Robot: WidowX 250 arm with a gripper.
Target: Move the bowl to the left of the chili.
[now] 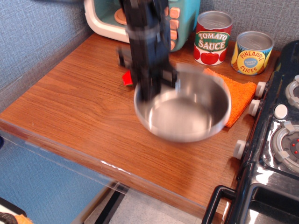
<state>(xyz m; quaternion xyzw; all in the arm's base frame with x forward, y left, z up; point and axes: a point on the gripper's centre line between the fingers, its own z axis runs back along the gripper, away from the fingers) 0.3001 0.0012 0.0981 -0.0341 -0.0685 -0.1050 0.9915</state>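
Observation:
The shiny steel bowl point(187, 109) is lifted off the wooden counter and blurred by motion, hanging in front of the orange cloth. My gripper point(148, 87) is shut on the bowl's left rim, one finger inside and one outside. A bit of red, the chili point(126, 78), shows on the counter just left of the gripper; most of it is hidden behind the arm.
An orange cloth point(239, 95) lies behind the bowl, the spatula on it hidden. A tomato sauce can point(212, 37) and a pineapple can point(252, 52) stand at the back. A toy microwave point(110, 18) is back left. A black stove point(280, 140) borders the right.

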